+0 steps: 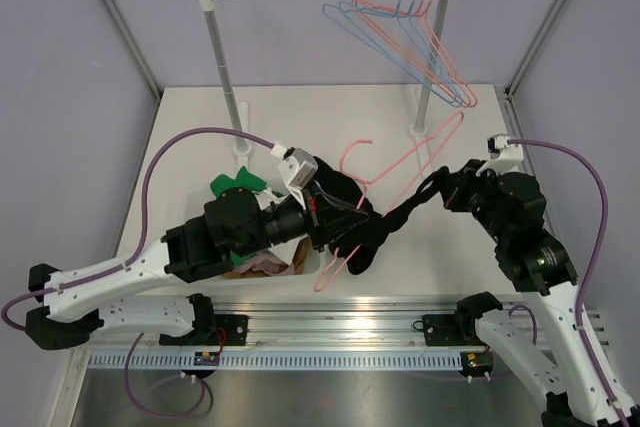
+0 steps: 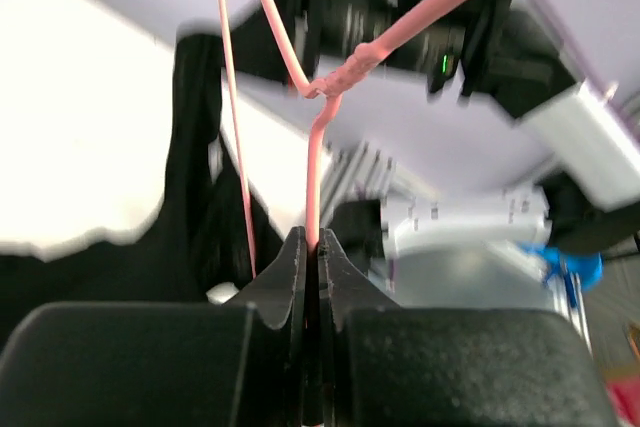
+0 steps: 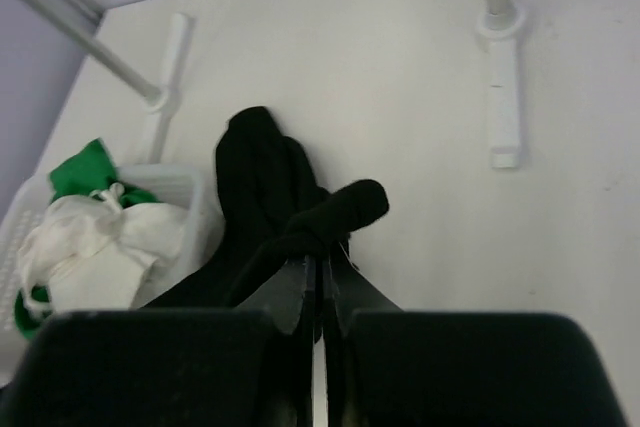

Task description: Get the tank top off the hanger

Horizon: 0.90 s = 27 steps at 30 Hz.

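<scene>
So the black fabric tank top [image 1: 385, 225] sits mid-frame in the top view, stretched on a slant between both claws and partly draped on the thin pink wire hanger [image 2: 314, 162]. The left gripper [image 2: 310, 247] is pinched tight on the hanger's neck and the right gripper [image 3: 320, 269] is clamped on a bunch of the top, so pulling toward the right of the frame looks like the play.

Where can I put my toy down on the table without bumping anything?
Bare table lies at the back between the two rack posts, and at the front between the tank top and the right arm. The left-middle is crowded: left gripper pinching the pink hanger, tank top, basket of clothes.
</scene>
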Motion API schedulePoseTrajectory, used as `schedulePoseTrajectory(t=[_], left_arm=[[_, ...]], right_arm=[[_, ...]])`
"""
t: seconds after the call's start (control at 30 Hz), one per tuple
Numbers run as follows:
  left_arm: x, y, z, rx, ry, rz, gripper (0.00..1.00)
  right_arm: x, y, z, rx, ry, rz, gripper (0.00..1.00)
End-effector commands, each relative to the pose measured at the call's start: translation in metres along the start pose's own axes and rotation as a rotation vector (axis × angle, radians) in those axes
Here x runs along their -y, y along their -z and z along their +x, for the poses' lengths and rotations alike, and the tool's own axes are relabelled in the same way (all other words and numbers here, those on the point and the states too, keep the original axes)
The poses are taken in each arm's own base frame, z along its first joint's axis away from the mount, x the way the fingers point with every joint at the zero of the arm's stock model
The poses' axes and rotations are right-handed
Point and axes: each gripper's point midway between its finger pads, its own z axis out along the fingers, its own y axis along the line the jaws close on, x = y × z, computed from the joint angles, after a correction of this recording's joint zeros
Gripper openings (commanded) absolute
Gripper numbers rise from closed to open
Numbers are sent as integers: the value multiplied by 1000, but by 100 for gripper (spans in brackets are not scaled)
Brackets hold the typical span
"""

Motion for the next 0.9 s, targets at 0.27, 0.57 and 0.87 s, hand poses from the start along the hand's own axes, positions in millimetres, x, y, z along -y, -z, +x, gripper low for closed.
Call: schedulePoseTrajectory(t=[0.27,0.57,0.87], left_arm=[[-11,-26,-146,645,-167,-189,0],[-67,-25,-135,520,-118,-548,0],[-111,-14,-83,269,-55,-765,0]], right_arm=[[-48,68,-28,69,100,-271,0],[-48,108,-55,167,135,-258,0],[-65,76,-14,-6,104,-378,64]])
